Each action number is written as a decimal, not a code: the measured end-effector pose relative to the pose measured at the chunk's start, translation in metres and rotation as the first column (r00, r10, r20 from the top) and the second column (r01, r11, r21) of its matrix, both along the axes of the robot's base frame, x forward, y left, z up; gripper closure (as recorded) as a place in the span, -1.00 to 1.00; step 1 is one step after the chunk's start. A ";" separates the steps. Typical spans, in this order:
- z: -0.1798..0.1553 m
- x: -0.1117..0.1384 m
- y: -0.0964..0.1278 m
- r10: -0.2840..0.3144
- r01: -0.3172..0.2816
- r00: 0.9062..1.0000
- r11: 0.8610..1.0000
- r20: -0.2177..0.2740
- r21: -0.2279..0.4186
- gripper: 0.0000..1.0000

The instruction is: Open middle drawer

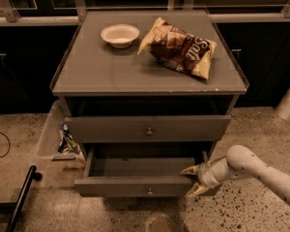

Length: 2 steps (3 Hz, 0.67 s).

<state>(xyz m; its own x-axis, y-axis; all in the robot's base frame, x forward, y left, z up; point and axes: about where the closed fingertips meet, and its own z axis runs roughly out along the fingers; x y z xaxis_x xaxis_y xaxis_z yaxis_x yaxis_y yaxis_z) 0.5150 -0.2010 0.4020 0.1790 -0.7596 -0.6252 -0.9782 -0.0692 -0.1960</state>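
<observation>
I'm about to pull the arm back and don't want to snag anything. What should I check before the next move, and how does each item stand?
1. Middle drawer pulled out, grey inside showing: ok.
2. Drawer at full travel: cannot tell.
3. Hand at the drawer front's right end, fingers spread: ok.
4. Hand free of the front: cannot tell; one finger sits above its top edge, one lower.
5. Chip bag and white bowl resting on the cabinet top, inside its edges: ok.
</observation>
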 end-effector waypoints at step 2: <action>-0.003 -0.041 0.002 0.052 -0.052 0.998 0.999 -0.028 -0.003 0.70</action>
